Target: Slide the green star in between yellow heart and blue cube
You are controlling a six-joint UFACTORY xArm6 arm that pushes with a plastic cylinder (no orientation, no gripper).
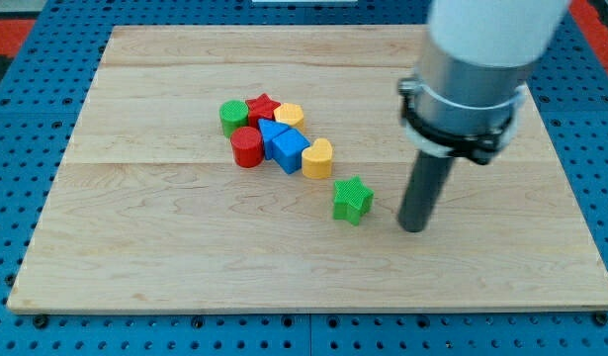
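One green star [352, 200] sits just left of my tip [413, 227], not touching; it's ribbed, bright, compact, no long axis. My tip grasps nothing, and the yellow heart [317, 158] and blue cube [289, 150] lie farther up-left.

Green star [352, 200] lying flat, apart, toward view's lower right of yellow heart [317, 158], heart touching blue cube [289, 150]

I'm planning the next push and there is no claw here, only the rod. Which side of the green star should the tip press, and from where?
Press the green star on its right-hand, lower side, coming from the view's right, where my tip already stands apart from it. The yellow heart and blue cube lie up and to the left and look touching, so the star would probably have to wedge between them.
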